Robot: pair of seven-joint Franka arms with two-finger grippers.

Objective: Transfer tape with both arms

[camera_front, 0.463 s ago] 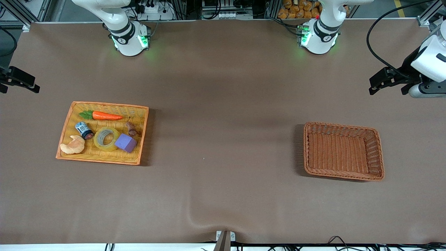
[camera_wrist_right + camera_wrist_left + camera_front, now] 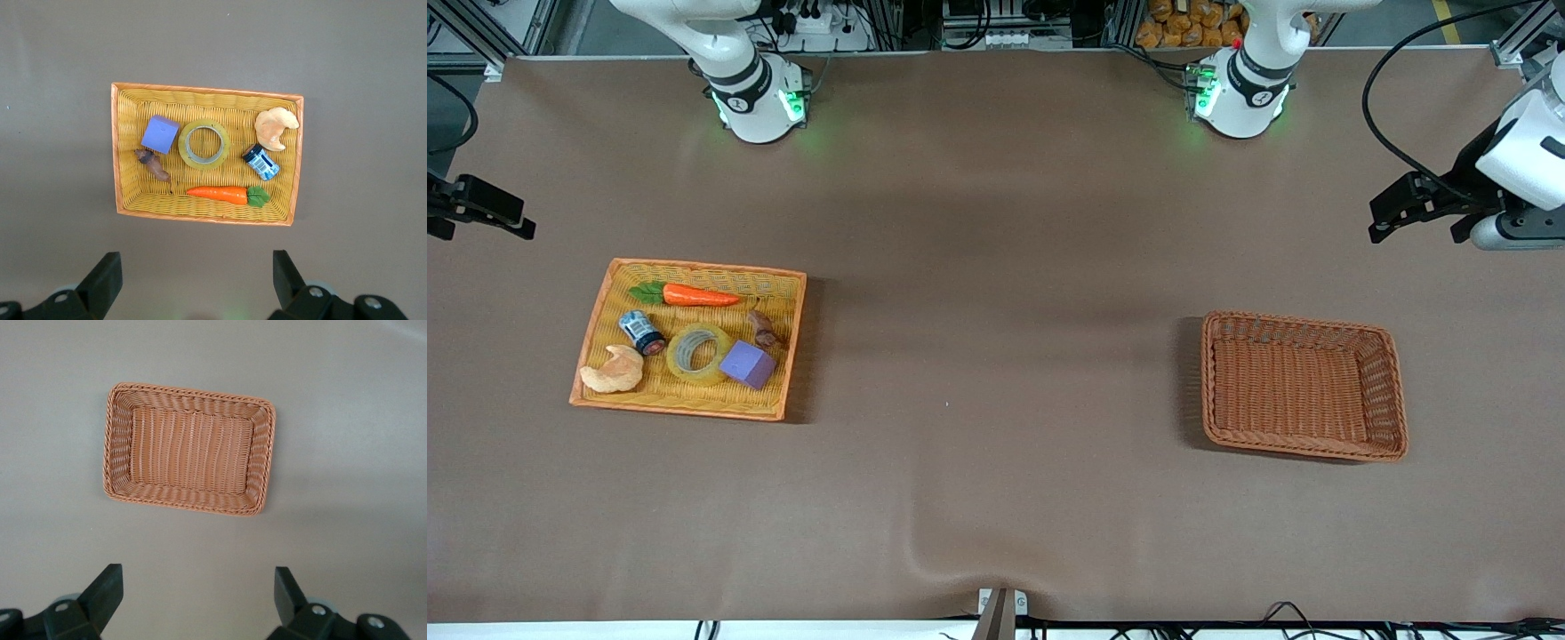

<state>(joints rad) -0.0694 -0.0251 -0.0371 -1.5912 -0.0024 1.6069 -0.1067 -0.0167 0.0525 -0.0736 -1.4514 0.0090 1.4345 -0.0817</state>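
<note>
Nothing moved yet: tape point(image 2: 697, 354) lies in tray point(image 2: 605, 293) (cube point(image 2: 747, 364) at its 3 o'clock); my right gripper point(image 2: 193, 283) and left gripper point(image 2: 197, 603) hang spread, empty; basket point(image 2: 1387, 356) awaits.

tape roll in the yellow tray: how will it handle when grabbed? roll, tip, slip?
The tape lies flat on the yellow tray, hole up, so it probably won't roll until stood on edge. Its ring with a grey-white core looks stiff and likely light. The glossy yellowish band may be slippery. The purple cube sits close beside it, so a push could nudge that.
</note>
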